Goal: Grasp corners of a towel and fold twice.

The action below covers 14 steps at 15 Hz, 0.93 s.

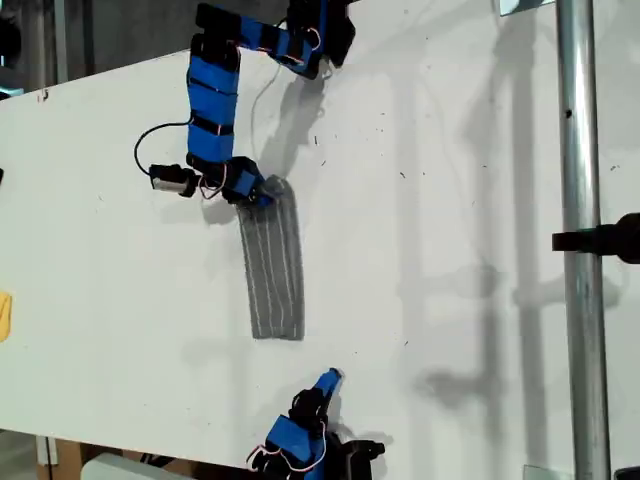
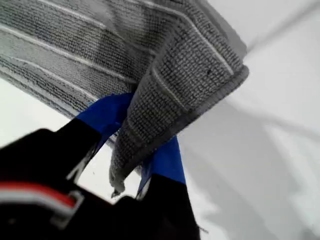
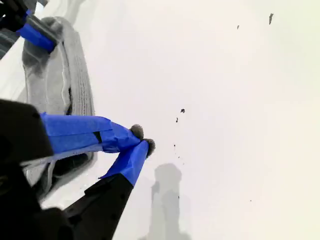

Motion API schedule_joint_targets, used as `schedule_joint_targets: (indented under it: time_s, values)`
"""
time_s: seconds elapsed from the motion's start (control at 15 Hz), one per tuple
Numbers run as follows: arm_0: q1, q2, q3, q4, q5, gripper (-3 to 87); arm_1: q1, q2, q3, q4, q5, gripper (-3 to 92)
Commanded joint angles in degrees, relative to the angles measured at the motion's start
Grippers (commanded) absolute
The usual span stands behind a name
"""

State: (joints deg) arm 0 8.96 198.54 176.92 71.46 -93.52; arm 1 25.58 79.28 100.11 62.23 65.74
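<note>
Towel is seen as a narrow folded strip at ext. view's centre-left, long axis running top-to-bottom. Its upper end is clamped by my first gripper; my second gripper, tips together & empty, sits just below the strip's free lower end, so nearer to it.

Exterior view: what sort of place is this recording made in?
Probably a robotics lab bench: a plain white tabletop, a vertical metal pole like a camera stand, and blue-taped arms working a grey pinstriped towel.
</note>
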Motion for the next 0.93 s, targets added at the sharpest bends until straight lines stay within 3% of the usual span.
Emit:
schedule_joint_targets:
  time_s: [0.0,0.2,0.27,0.33,0.53,0.6,0.67,0.8,0.87]
  values:
    - [-1.3,0.4,-1.3,0.0,1.5,-2.6,-3.9,21.2,11.6,10.7,3.6,-0.2]
    - [-1.7,0.4,-1.3,-1.0,2.7,-2.6,-12.8,48.1,14.5,36.2,14.0,-0.2]
    - [-1.7,0.4,-1.2,-1.3,2.9,-2.6,-15.4,52.1,11.2,41.2,16.0,-0.2]
    - [-1.6,0.4,-1.2,-1.8,3.0,-2.6,-15.6,52.2,8.7,39.4,15.1,-0.2]
    - [-1.0,0.4,-1.1,-2.7,2.4,-2.6,-13.7,26.7,1.6,9.8,7.9,-0.2]
    - [-0.9,0.4,-0.9,-2.7,1.9,-2.6,-14.1,16.4,-4.2,3.8,7.3,-0.2]
    - [-0.9,0.4,-0.4,-2.7,1.4,-2.6,-14.5,7.6,-9.4,0.2,7.3,0.2]
    - [-1.1,0.4,1.7,-2.5,-0.2,-2.3,-15.6,0.5,-16.4,-5.5,7.3,12.6]
    - [-1.8,0.4,1.8,0.4,-2.9,-2.1,-15.9,1.8,-18.0,-6.6,7.6,13.1]
